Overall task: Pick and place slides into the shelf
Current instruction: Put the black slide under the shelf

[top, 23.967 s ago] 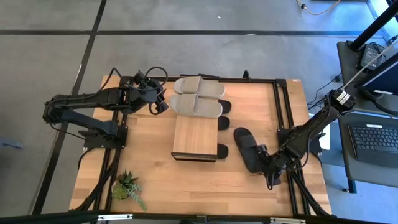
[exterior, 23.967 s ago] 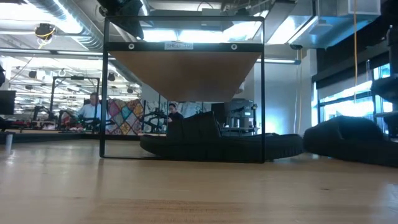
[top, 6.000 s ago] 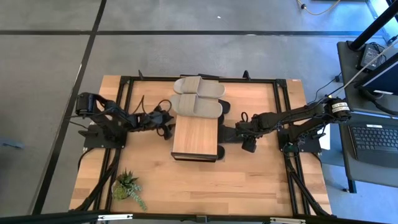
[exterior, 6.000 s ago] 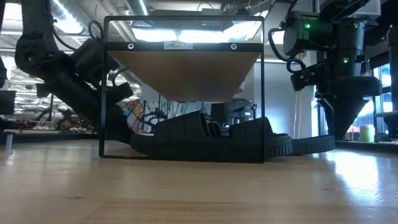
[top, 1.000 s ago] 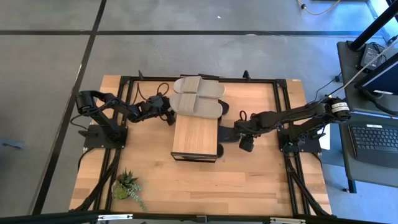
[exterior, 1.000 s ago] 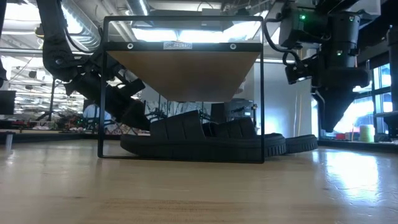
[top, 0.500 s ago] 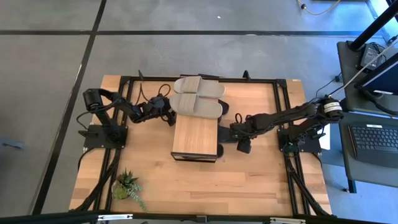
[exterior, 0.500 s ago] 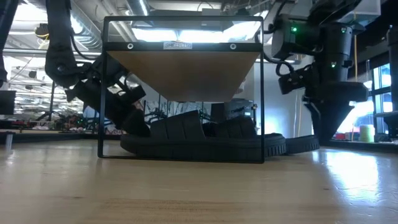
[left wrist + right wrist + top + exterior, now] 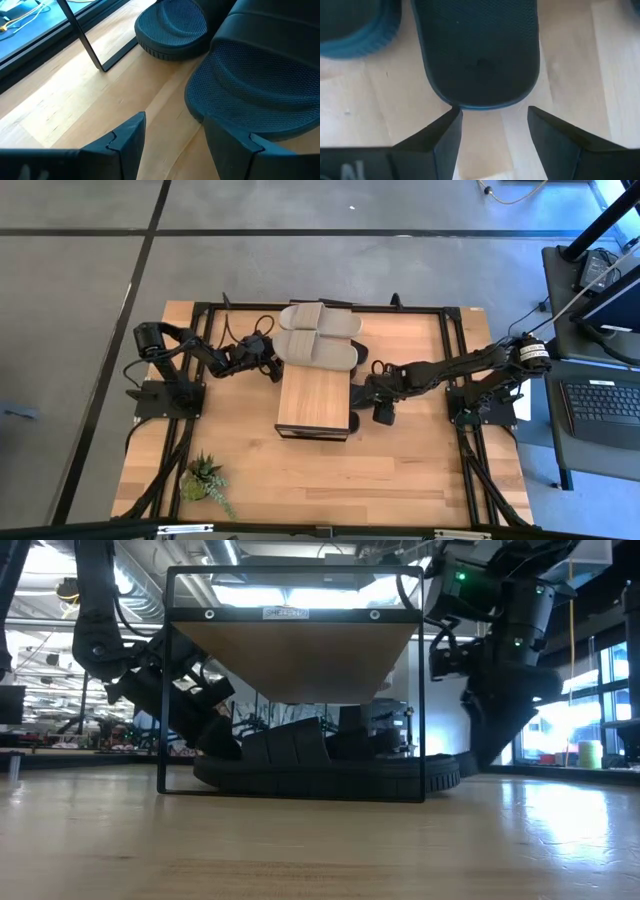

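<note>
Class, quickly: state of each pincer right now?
Left pincer: open, holding nothing, by a black slide.
Right pincer: open, holding nothing, at another black slide's end.

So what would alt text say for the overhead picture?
Two dark robot arms reach toward a low wood-topped shelf mid-table: left gripper and right gripper, both open, at its sides. Two beige-grey slide sandals lie on its far end.

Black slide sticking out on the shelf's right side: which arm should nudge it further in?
Right. The right gripper stands open right at the black slide heel; the left gripper is across the shelf.
</note>
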Available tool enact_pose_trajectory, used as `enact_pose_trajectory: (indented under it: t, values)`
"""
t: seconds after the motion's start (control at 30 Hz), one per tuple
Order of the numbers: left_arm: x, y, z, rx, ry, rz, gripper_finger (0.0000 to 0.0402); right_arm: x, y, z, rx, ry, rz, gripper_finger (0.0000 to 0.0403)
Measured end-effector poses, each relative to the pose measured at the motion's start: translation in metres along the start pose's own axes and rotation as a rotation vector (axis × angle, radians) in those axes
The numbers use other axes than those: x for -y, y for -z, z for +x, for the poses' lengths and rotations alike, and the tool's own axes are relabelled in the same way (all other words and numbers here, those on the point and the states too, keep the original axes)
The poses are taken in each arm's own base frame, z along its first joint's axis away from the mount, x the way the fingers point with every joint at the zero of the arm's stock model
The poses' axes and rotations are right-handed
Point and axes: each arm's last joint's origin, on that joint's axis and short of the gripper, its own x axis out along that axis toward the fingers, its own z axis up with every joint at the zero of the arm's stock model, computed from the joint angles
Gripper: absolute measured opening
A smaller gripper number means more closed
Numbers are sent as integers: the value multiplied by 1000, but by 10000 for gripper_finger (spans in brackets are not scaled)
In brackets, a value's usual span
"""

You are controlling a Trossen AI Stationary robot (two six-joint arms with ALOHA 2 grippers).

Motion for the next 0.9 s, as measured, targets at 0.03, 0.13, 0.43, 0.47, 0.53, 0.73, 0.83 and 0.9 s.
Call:
enact_pose_trajectory:
  t: [0.03, 0.13, 0.43, 0.47, 0.53, 0.73, 0.83, 0.9]
  values:
    - [0, 0, 0, 0, 0, 0, 195, 1, -1, 0, 11, -1, -3, 225]
    - [0, 0, 0, -1, 0, 0, 195, 5, -6, 1, 44, -3, 0, 225]
    - [0, 0, 0, -2, 1, 1, 195, 13, -15, 1, 122, -3, -14, 225]
    - [0, 0, 0, -2, 1, 1, 195, 13, -17, 1, 134, -5, -22, 225]
    - [0, 0, 0, -2, 1, 5, 195, 13, -17, 2, 139, -5, -27, 225]
    - [0, 0, 0, -2, 1, 6, 195, 10, -23, 13, 161, -8, -49, 225]
    - [0, 0, 0, -3, 0, 7, 195, 9, -23, 20, 146, -4, -71, 225]
    - [0, 1, 0, -4, 0, 7, 195, 9, -23, 23, 125, -1, -74, 225]
